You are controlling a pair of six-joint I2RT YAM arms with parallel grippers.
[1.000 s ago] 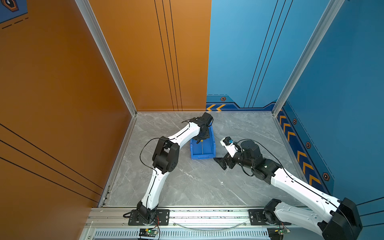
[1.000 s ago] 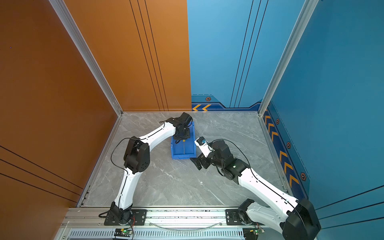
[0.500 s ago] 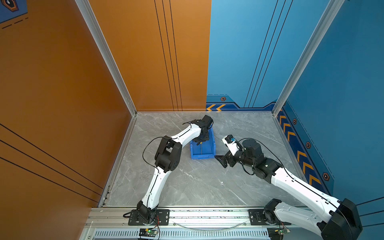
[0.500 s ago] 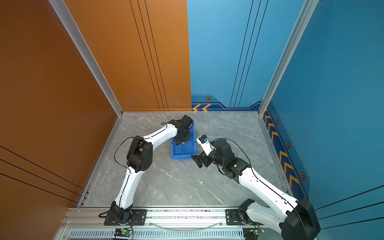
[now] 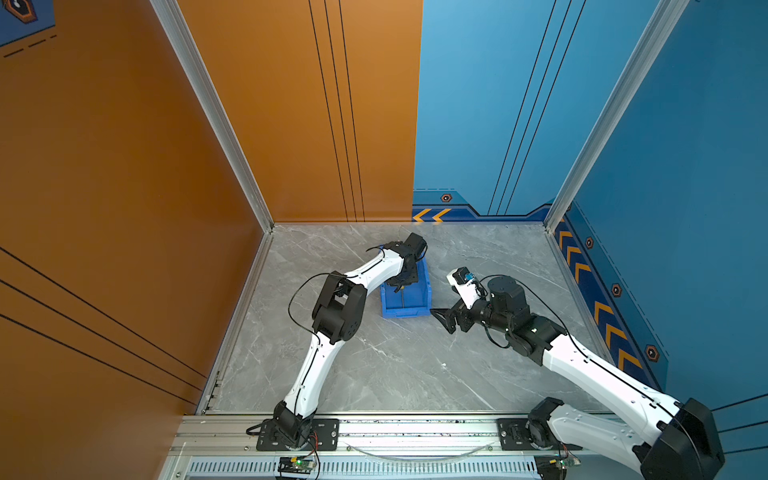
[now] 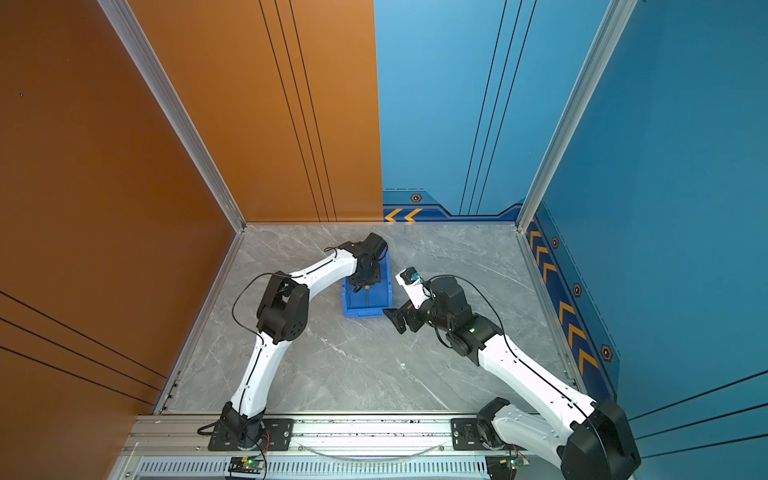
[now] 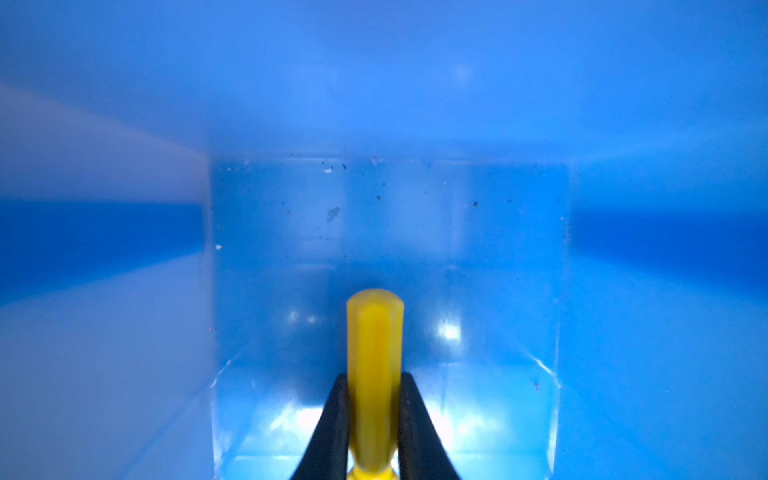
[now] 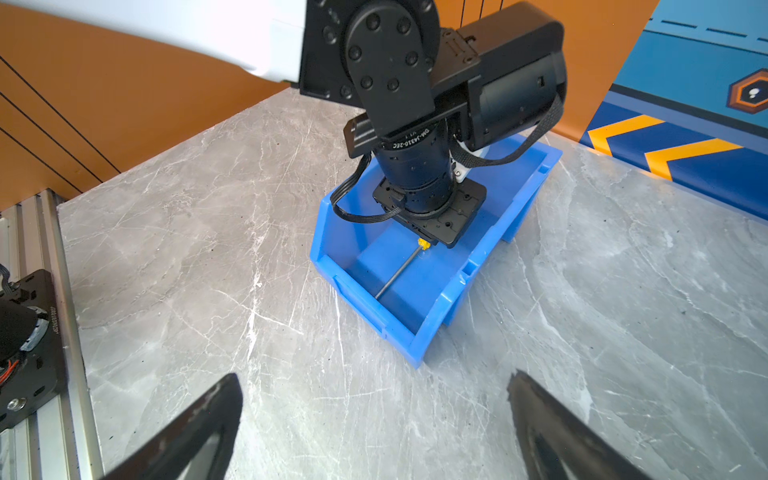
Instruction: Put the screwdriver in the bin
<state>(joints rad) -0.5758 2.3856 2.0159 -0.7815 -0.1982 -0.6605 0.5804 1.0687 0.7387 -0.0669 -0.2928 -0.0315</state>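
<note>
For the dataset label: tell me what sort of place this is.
Probably a robot test cell: left arm and right arm bolted to an aluminium rail, a marble-look tabletop, orange wall and blue wall boxing it in.

top views: high, looking down, same table (image 5: 374,365); left wrist: close inside bin (image 7: 415,104); right wrist: facing bin

bin (image 8: 436,324): bright blue plastic, smooth and glossy, dust specks on the floor
screwdriver (image 8: 397,274): yellow plastic handle, smooth with a waxy sheen; bare metal shaft, dull grey
tabletop (image 8: 208,208): grey marble-look slab, smooth, low sheen, fine scratches
left end effector fingers (image 7: 332,419): black, matt
arm shells (image 5: 316,365): white plastic, glossy
rail (image 5: 415,428): bare aluminium, matt
</note>
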